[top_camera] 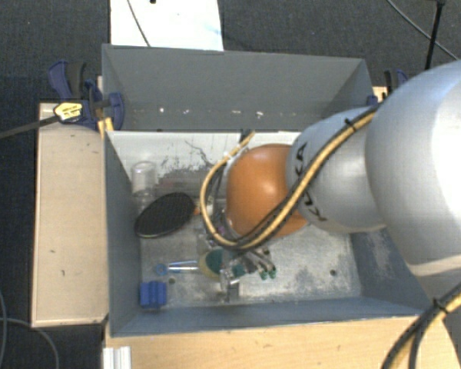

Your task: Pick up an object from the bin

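The grey metal bin (230, 83) holds a black oval disc (165, 214); lower right of it, the jaws, state impossible to tell, meet a teal round piece (210, 264).

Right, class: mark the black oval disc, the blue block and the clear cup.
black oval disc (165, 214), camera view, middle of its top.
blue block (152, 295), camera view, its top face.
clear cup (144, 178), camera view, its side.

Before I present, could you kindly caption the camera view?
Robot hand low in grey bin, black disc and blue block nearby.
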Motion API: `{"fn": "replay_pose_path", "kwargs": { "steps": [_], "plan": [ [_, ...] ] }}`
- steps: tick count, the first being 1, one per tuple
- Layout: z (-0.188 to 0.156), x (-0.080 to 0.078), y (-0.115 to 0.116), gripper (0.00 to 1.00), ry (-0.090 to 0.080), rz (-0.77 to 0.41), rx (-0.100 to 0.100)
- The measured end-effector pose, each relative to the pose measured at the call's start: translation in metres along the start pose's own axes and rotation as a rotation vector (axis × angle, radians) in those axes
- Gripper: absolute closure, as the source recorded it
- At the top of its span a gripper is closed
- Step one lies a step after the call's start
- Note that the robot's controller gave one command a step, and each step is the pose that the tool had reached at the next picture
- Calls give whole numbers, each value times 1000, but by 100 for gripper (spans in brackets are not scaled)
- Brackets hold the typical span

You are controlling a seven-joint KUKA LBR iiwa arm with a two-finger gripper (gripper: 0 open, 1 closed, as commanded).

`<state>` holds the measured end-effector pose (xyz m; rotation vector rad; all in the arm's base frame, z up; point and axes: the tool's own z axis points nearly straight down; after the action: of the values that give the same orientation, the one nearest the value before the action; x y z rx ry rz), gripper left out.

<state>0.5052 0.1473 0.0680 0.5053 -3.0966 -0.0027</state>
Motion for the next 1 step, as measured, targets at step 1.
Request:
{"fn": "replay_pose_path", "kwargs": {
  "steps": [1],
  "plan": [
    [-33, 5, -1, 0, -10, 179, 1]
  ]
}}
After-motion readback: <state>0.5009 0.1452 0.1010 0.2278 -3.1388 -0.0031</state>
